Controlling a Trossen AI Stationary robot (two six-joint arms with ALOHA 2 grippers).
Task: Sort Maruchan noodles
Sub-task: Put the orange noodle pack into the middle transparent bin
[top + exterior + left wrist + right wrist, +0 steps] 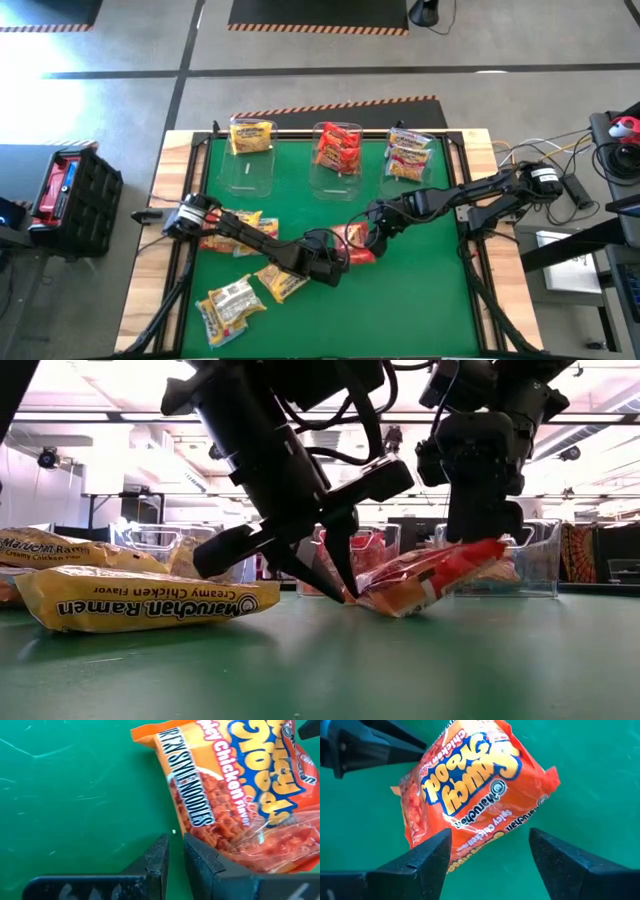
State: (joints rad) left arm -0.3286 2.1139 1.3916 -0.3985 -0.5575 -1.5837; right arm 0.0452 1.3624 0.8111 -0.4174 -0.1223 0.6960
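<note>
A red-orange Maruchan packet (358,248) lies tilted near the table's middle. Its low end (372,600) is on the green mat and its other end (488,550) is raised. My left gripper (343,588) is shut and slants down from the table's left, its tips at the packet's low end. My right gripper (490,855) hangs over the raised end, pointing steeply down. It is open, with one finger on either side of the packet (470,795). Three clear bins at the far edge hold yellow (252,138), red (338,148) and pale (408,155) packets. My left gripper's shut fingers slant down from the table's left. The outer side of one finger (202,862) lies against the packet's edge (227,852) near its low end, which rests on the mat. My right gripper straddles the raised end; I cannot tell whether either finger touches it.
Loose packets lie on the table's left half: yellow ones (240,222) (282,283) and a pale one (232,303). In the low view a yellow packet (150,605) lies close to the left of the grippers. The green mat to the right of the grippers and toward the near edge is bare.
</note>
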